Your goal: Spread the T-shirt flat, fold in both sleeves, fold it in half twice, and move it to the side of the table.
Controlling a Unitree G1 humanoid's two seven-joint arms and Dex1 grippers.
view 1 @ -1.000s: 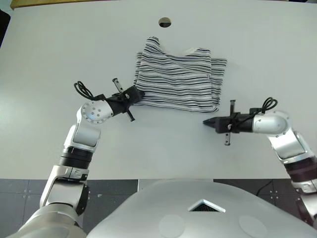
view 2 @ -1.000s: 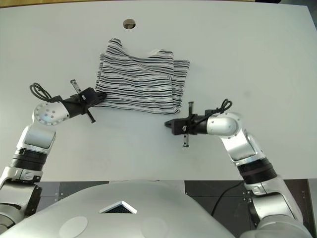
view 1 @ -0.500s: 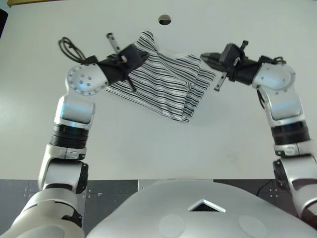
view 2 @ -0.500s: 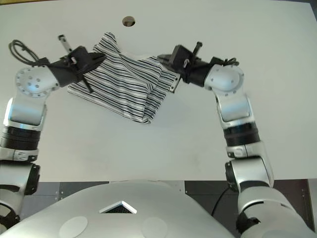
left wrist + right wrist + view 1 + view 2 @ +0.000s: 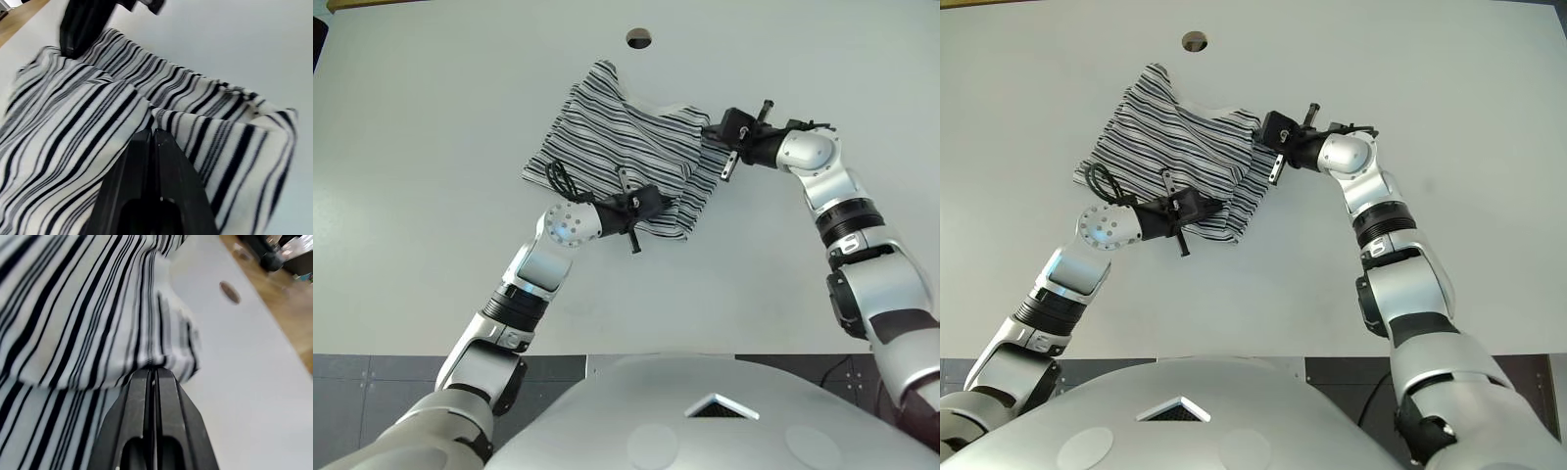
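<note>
The striped shirt (image 5: 617, 147) lies folded on the far middle of the white table (image 5: 431, 117), a little nearer than the round hole (image 5: 638, 38). The left gripper (image 5: 666, 202) sits at its near edge, fingers clenched on a fold of the cloth. The right gripper (image 5: 707, 130) is at the shirt's right side, likewise pinching the fabric between its closed fingers

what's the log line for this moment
T-shirt: folded, lying on table | left tool: shut on its near edge | right tool: shut on its right edge
</note>
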